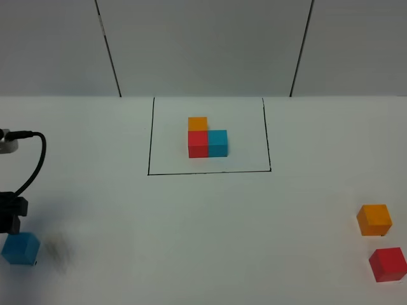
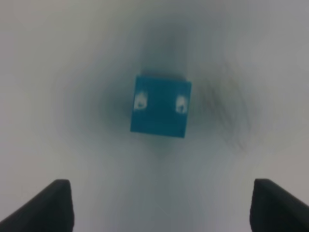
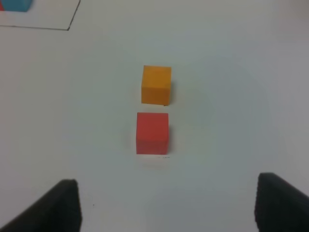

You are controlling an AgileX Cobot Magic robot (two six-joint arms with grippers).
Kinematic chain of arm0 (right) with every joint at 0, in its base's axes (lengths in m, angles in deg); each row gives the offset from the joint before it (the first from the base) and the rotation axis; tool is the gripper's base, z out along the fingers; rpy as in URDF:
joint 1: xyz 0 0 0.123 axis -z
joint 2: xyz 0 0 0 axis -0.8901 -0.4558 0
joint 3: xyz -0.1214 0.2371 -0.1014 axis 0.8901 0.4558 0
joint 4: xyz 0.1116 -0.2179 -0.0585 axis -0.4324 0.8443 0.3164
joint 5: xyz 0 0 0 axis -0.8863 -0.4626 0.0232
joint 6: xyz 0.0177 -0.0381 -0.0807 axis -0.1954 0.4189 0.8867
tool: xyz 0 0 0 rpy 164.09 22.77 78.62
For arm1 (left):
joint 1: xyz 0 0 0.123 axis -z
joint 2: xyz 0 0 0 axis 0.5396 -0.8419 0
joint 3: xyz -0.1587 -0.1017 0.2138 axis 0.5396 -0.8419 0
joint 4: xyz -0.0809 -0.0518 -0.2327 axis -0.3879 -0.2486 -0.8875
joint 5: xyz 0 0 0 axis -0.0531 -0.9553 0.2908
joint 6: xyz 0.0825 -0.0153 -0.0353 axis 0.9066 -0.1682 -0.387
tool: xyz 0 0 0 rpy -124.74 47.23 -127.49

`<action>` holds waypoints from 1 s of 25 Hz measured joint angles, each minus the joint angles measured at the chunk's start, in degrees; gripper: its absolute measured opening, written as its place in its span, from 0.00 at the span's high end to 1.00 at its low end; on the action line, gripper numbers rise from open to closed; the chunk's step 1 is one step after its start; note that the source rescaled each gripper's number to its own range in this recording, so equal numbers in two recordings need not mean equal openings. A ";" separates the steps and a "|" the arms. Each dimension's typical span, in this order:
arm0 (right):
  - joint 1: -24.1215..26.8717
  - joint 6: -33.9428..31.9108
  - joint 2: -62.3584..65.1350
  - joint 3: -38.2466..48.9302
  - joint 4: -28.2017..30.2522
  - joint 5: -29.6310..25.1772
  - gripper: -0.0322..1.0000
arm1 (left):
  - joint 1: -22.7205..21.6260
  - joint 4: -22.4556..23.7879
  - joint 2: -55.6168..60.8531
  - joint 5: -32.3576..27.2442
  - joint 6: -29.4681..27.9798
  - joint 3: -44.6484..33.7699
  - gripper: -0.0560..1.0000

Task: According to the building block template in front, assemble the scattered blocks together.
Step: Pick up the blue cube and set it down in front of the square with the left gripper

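The three scattered blocks lie well apart from the building block template (image 1: 207,141), whose orange, red and blue cubes form an L inside a black outline (image 1: 151,136) at the far middle of the desk (image 1: 191,241). The blue cube (image 1: 21,248) sits at the near left edge. The orange cube (image 1: 374,219) and the red cube (image 1: 388,264) sit near each other, not touching, at the near right.

The left gripper (image 2: 162,208) hovers over the blue cube with its jaws spread wide and nothing between them. The right gripper (image 3: 166,205) looks down on the orange and red cubes, also parted and empty.

The cubes look rigid, light and matte, so they are unlikely to slip, though a stray touch could easily shove one. Two opposite flat faces are the place to grip. The blue cube looks slightly turned relative to the jaws, so squaring up first seems wise.

The left wrist view is blurred, and two pale spots on the blue cube cannot be made out. The exterior view cuts off the left arm (image 1: 13,213) at the edge, and the right arm is not in it at all.
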 joint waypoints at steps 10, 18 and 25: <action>0.00 -0.31 0.00 0.00 0.00 0.00 0.44 | 0.00 0.00 -10.31 6.78 -0.05 -0.07 0.44; 0.00 -0.31 0.00 0.00 0.00 0.00 0.44 | 0.00 0.12 -16.80 9.70 -0.05 -0.07 0.51; 0.00 0.00 0.00 0.00 0.00 0.00 0.44 | -0.05 1.59 -19.37 12.89 -1.51 -0.07 0.52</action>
